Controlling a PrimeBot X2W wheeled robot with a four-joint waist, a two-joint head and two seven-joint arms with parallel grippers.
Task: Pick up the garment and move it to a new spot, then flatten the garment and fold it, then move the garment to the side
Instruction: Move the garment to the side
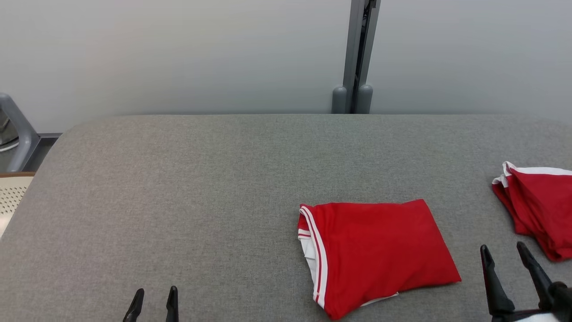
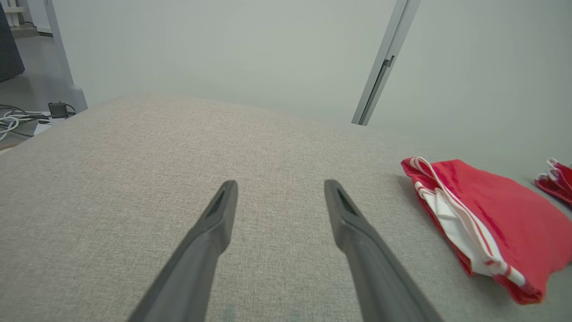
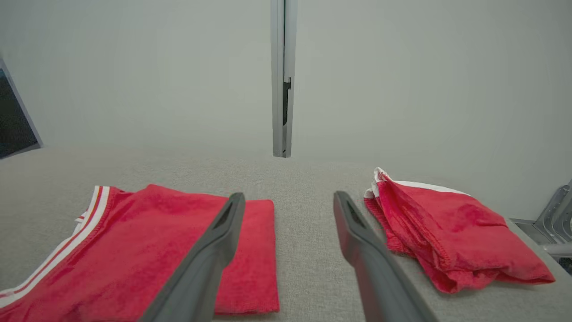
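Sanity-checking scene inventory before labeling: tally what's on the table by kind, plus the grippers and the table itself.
Red garments: 2 (folded garment mid-table, bunched garment at the right edge)
Grippers: 2 (left gripper, right gripper; both open, holding nothing)
Tables: 1 (grey table)
Total: 5

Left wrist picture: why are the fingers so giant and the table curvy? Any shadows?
Left wrist view: the wide lens makes the near left gripper look huge and bows the table; right wrist view: same stretch on the right gripper; head view: soft, even light, only a faint shadow under the folded garment, no glare.
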